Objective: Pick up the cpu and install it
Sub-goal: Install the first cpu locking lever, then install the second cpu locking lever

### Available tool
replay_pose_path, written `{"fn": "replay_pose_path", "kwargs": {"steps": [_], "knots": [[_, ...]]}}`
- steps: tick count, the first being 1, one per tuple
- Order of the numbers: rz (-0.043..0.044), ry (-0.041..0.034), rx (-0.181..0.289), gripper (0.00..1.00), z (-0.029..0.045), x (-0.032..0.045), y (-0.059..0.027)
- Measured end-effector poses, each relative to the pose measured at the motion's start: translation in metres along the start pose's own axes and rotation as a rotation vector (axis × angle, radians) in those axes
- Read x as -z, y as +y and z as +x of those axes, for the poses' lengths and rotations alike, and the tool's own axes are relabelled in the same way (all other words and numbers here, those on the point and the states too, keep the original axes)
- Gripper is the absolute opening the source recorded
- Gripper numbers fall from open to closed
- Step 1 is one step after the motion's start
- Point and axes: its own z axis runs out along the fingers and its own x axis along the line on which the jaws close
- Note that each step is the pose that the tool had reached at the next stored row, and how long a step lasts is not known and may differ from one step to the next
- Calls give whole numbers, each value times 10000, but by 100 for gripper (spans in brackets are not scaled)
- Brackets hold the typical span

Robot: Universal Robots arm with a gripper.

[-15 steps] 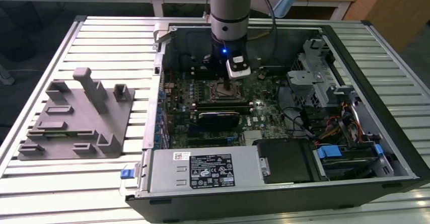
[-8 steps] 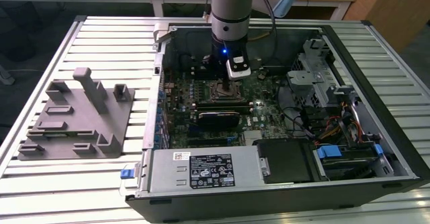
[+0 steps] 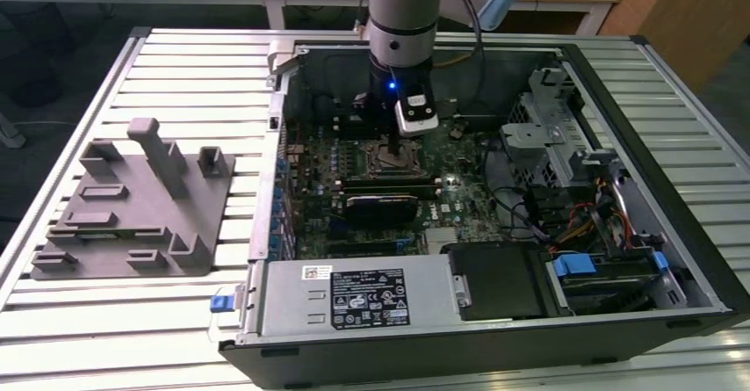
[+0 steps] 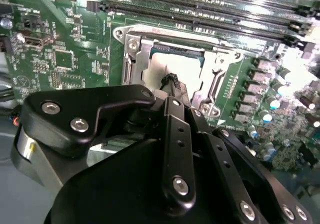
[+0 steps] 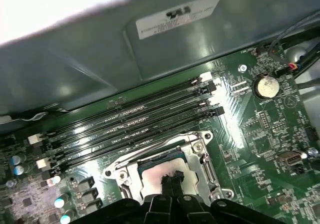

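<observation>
The gripper (image 5: 171, 180) hangs low inside the open computer case (image 3: 656, 83), right over the socket frame (image 4: 137, 58). In both wrist views its black fingers (image 4: 172, 83) are pressed together at the tips, with nothing seen between them. The cpu (image 4: 180, 66) lies flat inside the socket frame, just under the fingertips. It looks very bright and washed out, so I cannot tell if the tips touch it. The gripper's black arms hide the near part of the cpu and frame. Just past the frame run long dark memory slots (image 5: 135, 121) on the green board (image 5: 260, 129). In the exterior view, the gripper shows below the arm (image 3: 405, 22), and the grey plastic fixture (image 3: 129, 206) sits well apart, outside the case.
</observation>
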Motion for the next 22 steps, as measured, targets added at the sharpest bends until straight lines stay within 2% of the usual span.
{"fn": "replay_pose_path", "kwargs": {"steps": [6,8,22], "knots": [[2,0,0,11,-7,203,8],[2,0,1,11,-8,243,10],[-1,0,0,11,-9,283,12]]}}
